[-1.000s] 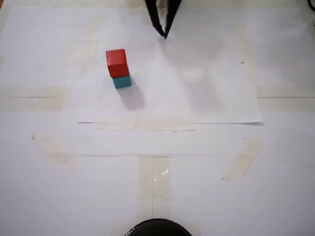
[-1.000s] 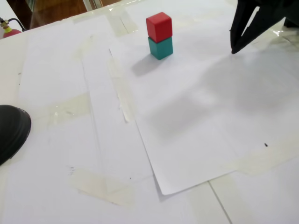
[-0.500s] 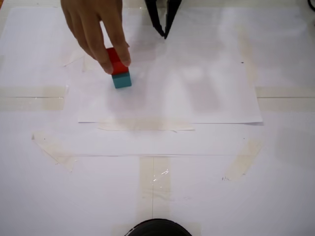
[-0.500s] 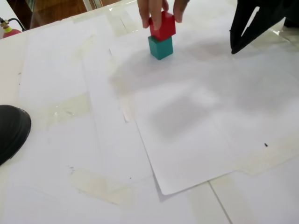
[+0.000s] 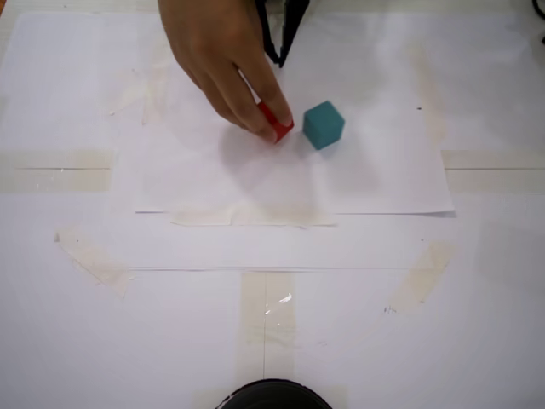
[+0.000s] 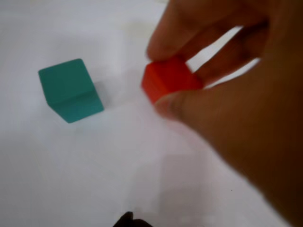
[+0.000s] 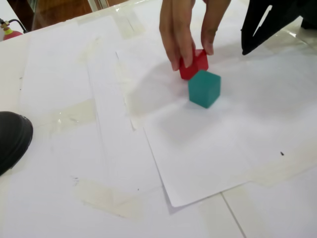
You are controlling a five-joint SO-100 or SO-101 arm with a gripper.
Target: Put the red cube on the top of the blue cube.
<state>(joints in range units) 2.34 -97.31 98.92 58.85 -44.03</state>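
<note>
Fixed views are both showing the gripper (image 5: 279,58) hanging at the far edge of the white paper sheet (image 5: 383,183), black fingers tapering down to a point with the tips looking pressed together and nothing between them. In a fixed view (image 7: 246,49) it's sitting off to the right of the cubes, well apart from both. At the bottom edge of the wrist view only a dark bit of the gripper is peeking in, so no help there on the jaws.

Moving out from there, a person's hand (image 5: 223,64) is reaching in and pinching the red cube (image 5: 276,122) between fingertips; in the wrist view the red cube (image 6: 168,80) is being squeezed by a thumb and fingers. It's down at paper level, though whether it's actually touching the sheet I can't tell.

Just beside it the blue cube (image 5: 324,124) is sitting on the paper by itself, turned corner-on to the camera, with nothing on top of it. In a fixed view (image 7: 204,88) it's nearly touching the red one.

Strips of tape (image 5: 266,319) are holding the paper down on the table.
</note>
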